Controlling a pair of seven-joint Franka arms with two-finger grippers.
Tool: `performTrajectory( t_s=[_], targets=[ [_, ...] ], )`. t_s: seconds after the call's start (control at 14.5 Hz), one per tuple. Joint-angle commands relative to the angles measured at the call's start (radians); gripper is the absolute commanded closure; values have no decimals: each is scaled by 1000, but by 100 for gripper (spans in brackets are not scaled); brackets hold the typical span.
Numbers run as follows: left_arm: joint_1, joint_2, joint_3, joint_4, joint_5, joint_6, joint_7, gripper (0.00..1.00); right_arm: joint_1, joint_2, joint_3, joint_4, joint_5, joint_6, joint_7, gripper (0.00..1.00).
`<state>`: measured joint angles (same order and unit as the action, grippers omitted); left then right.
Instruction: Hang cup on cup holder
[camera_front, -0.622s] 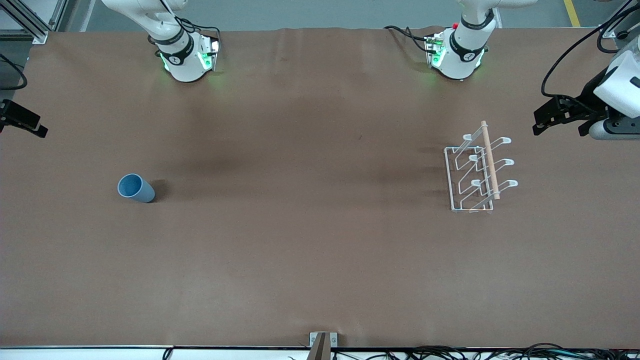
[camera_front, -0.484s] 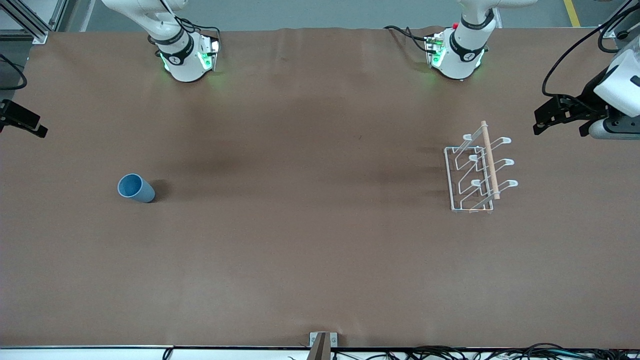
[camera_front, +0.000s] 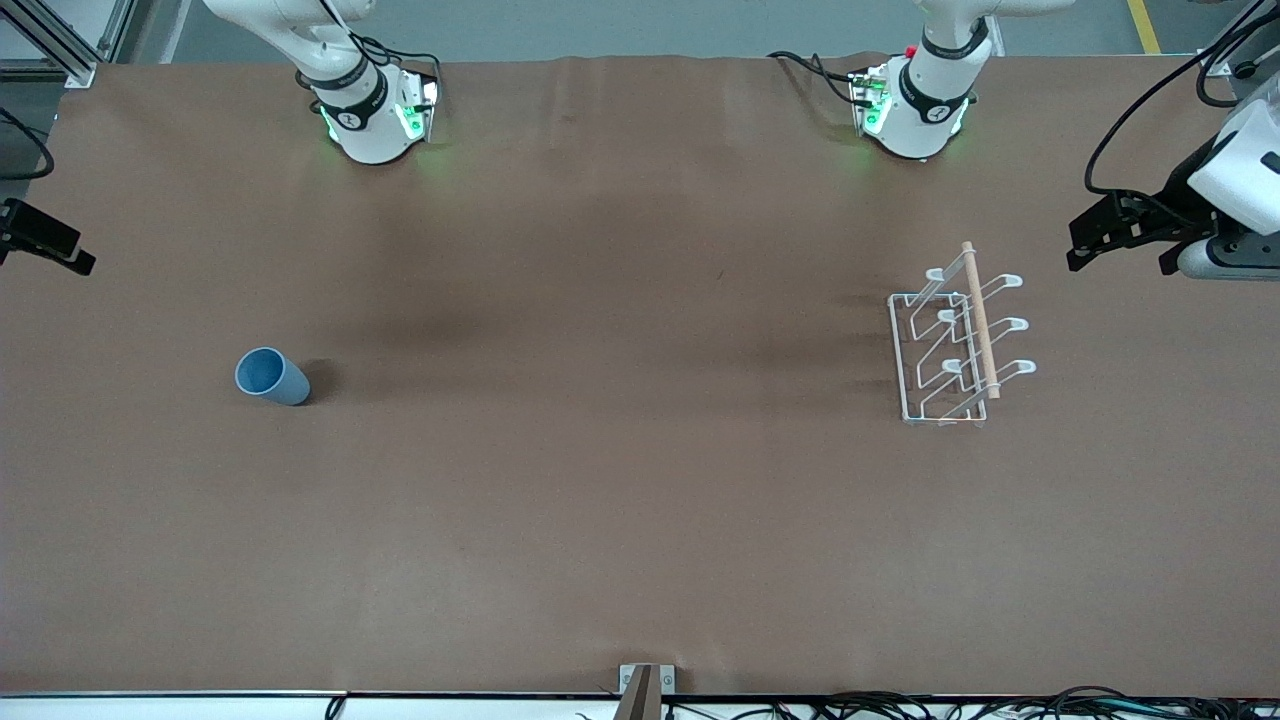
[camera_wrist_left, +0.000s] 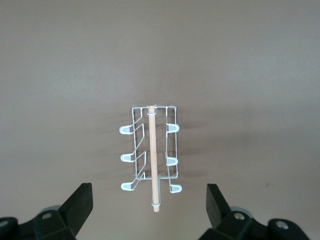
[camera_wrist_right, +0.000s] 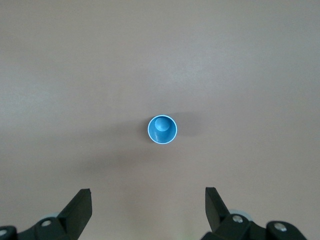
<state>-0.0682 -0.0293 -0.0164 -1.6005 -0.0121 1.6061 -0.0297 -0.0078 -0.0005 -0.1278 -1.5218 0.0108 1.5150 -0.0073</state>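
Note:
The light-blue cup (camera_front: 270, 377) stands upright, mouth up, on the brown table toward the right arm's end; the right wrist view looks down into it (camera_wrist_right: 162, 129). The white wire cup holder (camera_front: 955, 345) with its wooden rod stands toward the left arm's end and carries no cup; it also shows in the left wrist view (camera_wrist_left: 151, 157). My left gripper (camera_front: 1118, 260) is open and empty, up in the air beside the holder (camera_wrist_left: 150, 210). My right gripper (camera_wrist_right: 148, 212) is open and empty, high over the table beside the cup; only part of it shows at the front view's edge (camera_front: 70, 258).
Both arm bases (camera_front: 375, 110) (camera_front: 915, 100) stand along the table's edge farthest from the front camera. Cables (camera_front: 900, 705) lie along the edge nearest that camera. The brown table cover (camera_front: 620, 400) lies bare between cup and holder.
The left arm's hand has not moved. The cup, the holder and the right gripper have not moved.

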Motion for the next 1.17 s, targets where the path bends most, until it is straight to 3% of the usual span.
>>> performTrajectory(
  t_s=[0.0, 0.55, 1.11],
  targets=[
    [-9, 5, 7, 13, 20, 5, -30, 0, -9, -4, 4, 3, 5, -9, -10, 0],
    [-9, 6, 6, 11, 20, 6, -30, 0, -37, -1, 4, -58, -18, 20, -80, 0],
    [-10, 8, 4, 13, 20, 5, -30, 0, -41, 51, 4, -375, -18, 388, -120, 0]
  ],
)
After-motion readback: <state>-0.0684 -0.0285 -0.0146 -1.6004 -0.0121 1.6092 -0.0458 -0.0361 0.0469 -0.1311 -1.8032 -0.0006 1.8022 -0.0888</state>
